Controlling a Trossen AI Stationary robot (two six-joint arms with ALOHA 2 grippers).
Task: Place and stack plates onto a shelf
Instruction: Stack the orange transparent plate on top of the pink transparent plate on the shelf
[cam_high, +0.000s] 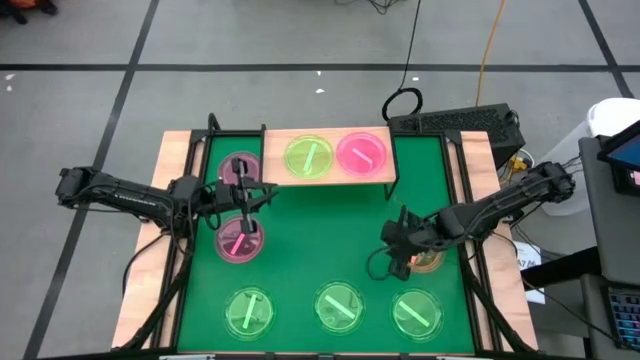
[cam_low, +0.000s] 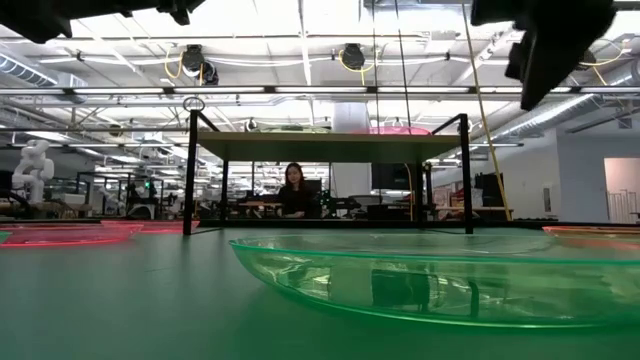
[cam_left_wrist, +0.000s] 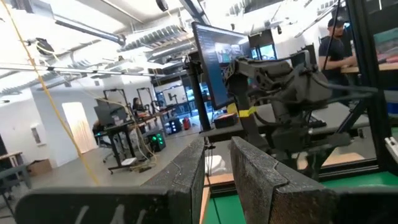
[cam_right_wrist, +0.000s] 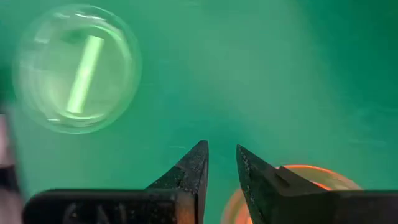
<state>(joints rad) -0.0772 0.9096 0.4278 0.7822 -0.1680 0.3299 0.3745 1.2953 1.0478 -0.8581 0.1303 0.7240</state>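
Item: right gripper (cam_right_wrist: 222, 163), fingers narrowly apart with the green mat (cam_high: 320, 240) and a bit of orange rim showing between them, nothing held; posed over the near rim of a small round translucent orange plate (cam_right_wrist: 305, 177), which lay mostly under 1 finger, partly between the 2. Risks, as judged: closing from this pose could pinch air or clip the rim, tipping or skidding the orange plate across the mat; a shallow hold on so thin an edge could let it slip on the lift toward the shelf. Destination: light wooden shelf (cam_high: 274, 160) on thin black legs (cam_low: 189, 170), well beyond the fingertips, already bearing 1 green plate on the shelf (cam_high: 308, 158) and 1 pink plate on the shelf (cam_high: 361, 153) side by side, so the orange plate would likely have to be stacked, and an off-centre drop could slide off. Obstructions: the front legs; a row of 3 green plates (cam_high: 338, 305) on the near side of the fingers. Item: left gripper (cam_left_wrist: 217, 168), fingers a little apart, nothing seen between them, waiting beside 2 further pink plates (cam_high: 238, 242), near the shelf's far end.
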